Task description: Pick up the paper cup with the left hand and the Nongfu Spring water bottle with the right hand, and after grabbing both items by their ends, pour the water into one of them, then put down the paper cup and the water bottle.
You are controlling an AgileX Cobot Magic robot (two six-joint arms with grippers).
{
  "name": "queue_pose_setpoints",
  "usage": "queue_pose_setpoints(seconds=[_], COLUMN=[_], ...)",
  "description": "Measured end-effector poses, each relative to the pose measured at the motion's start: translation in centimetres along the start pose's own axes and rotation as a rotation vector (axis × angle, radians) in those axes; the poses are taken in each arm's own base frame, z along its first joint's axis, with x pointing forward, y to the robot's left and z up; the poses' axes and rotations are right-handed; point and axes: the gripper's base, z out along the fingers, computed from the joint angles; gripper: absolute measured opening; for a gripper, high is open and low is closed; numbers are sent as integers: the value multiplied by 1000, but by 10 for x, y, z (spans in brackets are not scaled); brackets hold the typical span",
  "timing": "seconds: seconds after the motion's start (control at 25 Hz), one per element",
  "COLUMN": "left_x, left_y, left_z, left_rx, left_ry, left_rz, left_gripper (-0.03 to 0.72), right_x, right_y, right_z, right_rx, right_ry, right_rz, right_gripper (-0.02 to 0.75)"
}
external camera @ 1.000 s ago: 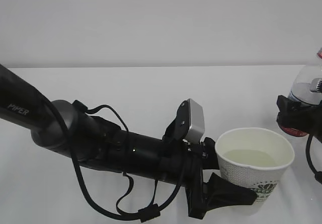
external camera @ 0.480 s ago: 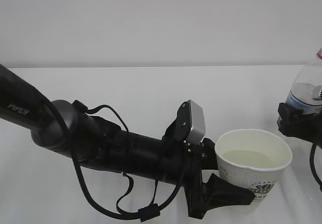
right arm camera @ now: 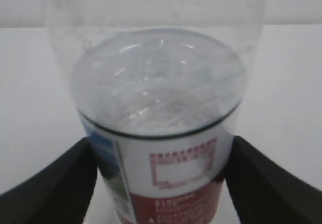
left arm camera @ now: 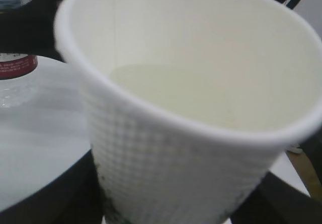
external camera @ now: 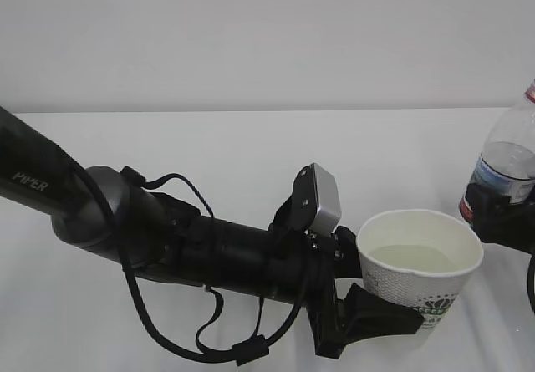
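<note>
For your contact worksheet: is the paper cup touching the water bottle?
Apart. The left wrist view shows bare table between the paper cup and the water bottle.

left arm point(external camera: 167, 238): matte black tube, white "piper" lettering, rounded grey-black joint, loose black cables looped underneath, silver-grey camera box point(external camera: 322, 201) by the black left hand point(external camera: 368, 318). right hand point(external camera: 501, 221): black, blocky fingers.
</note>
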Motion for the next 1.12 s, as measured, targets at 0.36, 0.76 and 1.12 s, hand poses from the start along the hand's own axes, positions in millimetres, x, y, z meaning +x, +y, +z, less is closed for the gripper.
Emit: queue_pose_setpoints(seconds=[0.36, 0.76, 1.12], left_x=[0, -1, 0], left_y=[0, 3, 10], left_z=[0, 0, 0], left_rx=[-4, -36, -111], left_ry=[0, -9, -7], left_rz=[-2, -19, -55], left_gripper=[484, 483, 483], right_x=[5, 9, 2], right_y=[7, 7, 4], right_z=[-20, -33, -45], right_rx=[-71, -72, -35], right_ry=[28, 48, 11], right_rz=[-32, -31, -17], right_gripper=[592, 592, 592])
